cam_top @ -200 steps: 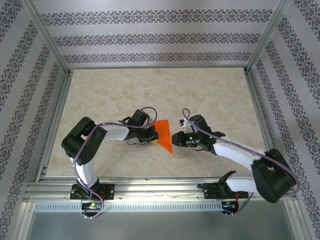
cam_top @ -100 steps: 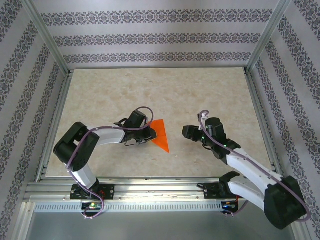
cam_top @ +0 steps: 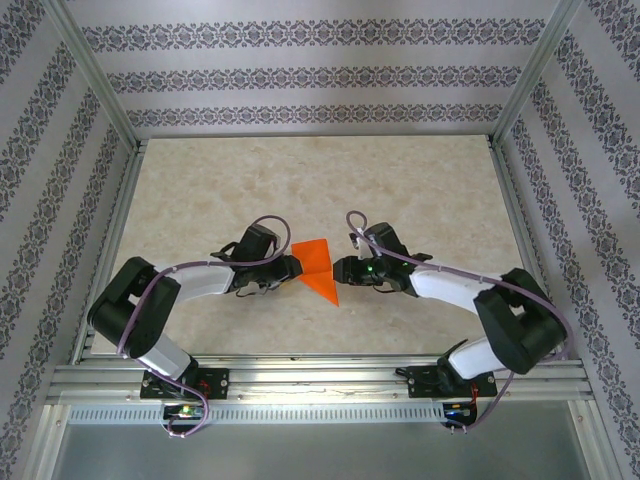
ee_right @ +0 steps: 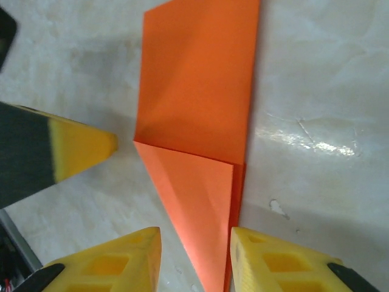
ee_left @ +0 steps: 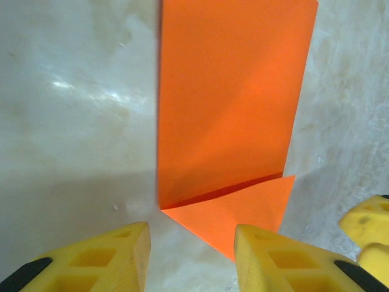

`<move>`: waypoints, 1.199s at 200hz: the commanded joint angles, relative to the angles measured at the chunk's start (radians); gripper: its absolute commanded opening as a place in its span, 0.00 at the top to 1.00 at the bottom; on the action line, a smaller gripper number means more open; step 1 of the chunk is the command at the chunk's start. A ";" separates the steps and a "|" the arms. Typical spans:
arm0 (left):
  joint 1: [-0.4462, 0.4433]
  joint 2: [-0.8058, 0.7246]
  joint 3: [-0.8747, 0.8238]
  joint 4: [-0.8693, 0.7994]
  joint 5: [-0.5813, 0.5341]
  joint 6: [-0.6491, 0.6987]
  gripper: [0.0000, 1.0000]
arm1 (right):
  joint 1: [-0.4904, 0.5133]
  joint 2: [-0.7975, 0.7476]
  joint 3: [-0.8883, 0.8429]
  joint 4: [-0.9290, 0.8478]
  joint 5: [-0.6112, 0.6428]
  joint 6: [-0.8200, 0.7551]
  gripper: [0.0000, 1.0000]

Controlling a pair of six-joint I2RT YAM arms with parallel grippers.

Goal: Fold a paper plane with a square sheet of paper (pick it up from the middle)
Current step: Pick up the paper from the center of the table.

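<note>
Top external: paper (cam_top: 318, 270) mid-frame, flat, part folded.
Left gripper (cam_top: 294, 267): let go, jaws spread.
Right gripper (cam_top: 340, 270): returned beside paper, jaws spread, empty.
Meaning: crease likely done, next fold due.

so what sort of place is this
Probably a robot test cell, not a home: a left arm and right arm bolted to a metal rail, an aluminium frame post, and patterned wallpaper panels boxing in the table.

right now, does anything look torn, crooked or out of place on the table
Nothing stands out. The bright orange part-folded paper sheet lies flat on the beige marbled table, untorn, between the left end effector and the right end effector.
</note>
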 commanded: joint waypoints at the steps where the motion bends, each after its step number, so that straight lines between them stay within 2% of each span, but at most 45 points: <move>1: 0.024 -0.024 -0.022 0.054 0.023 -0.009 0.57 | 0.003 0.055 0.046 -0.017 -0.037 0.030 0.66; 110: 0.067 0.039 -0.028 0.116 0.105 -0.036 0.57 | -0.026 0.224 0.129 0.018 -0.098 0.030 0.76; 168: 0.068 0.061 -0.008 0.114 0.121 -0.035 0.58 | -0.043 0.200 0.102 0.059 -0.124 0.039 0.91; 240: 0.080 0.079 0.049 0.084 0.161 0.001 0.54 | -0.090 0.181 0.024 0.267 -0.261 0.116 0.96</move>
